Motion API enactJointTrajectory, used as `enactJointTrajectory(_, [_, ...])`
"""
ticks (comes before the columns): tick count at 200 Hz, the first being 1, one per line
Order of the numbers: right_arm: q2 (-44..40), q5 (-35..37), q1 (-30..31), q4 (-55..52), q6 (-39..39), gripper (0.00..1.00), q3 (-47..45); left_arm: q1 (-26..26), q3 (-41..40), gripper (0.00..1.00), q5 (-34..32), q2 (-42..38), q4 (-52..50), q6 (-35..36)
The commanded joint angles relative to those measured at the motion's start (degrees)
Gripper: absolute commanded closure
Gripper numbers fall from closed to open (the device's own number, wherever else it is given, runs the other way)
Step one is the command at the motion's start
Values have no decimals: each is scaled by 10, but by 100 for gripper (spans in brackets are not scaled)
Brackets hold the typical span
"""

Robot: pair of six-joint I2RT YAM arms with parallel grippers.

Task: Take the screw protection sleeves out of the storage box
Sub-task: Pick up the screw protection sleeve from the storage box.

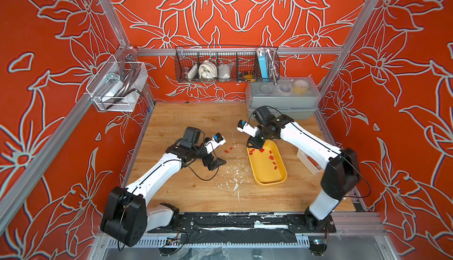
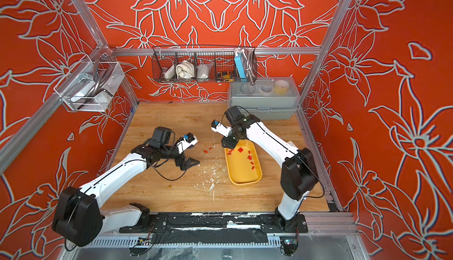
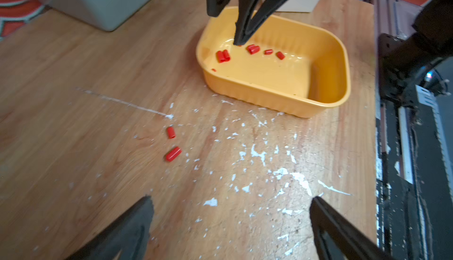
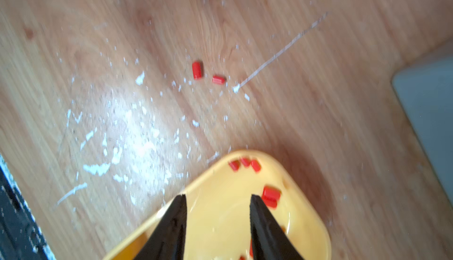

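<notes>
In a top view the right end effector (image 1: pixel 255 147) hides the 12 o'clock end of the storage box (image 1: pixel 266 176); the screw protection sleeves (image 1: pixel 271 157) are too small to count. The white dish (image 1: pixel 307 162) at its 3 o'clock is partly under the right arm (image 1: pixel 306 137). The right wrist view is blurred, and the box is cut off by its edge.

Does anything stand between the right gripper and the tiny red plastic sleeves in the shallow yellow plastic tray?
Nothing visible does. The right gripper, jaws apart, hangs over the open yellow tray, and the red sleeves lie uncovered on its floor close by.
</notes>
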Motion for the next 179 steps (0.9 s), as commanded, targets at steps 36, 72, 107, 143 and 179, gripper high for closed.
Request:
enactJointTrajectory(36, [-83,93,-49,19,-62,60,-162,-75,23,2,33,56,32,-31])
enactJointTrajectory(72, [-73,164,-50,32,-53,64,-200,-88,4,2,29,51,56,-38])
enactJointTrajectory(107, [-24,184,-48,42,-35,68,-182,-88,4,2,14,46,49,-30])
enactJointTrajectory(143, [8,199,-48,49,-30,70,-169,-88,7,2,15,44,44,-30])
enactJointTrajectory(179, [30,202,-47,55,-26,72,-162,-87,6,2,17,42,42,-26])
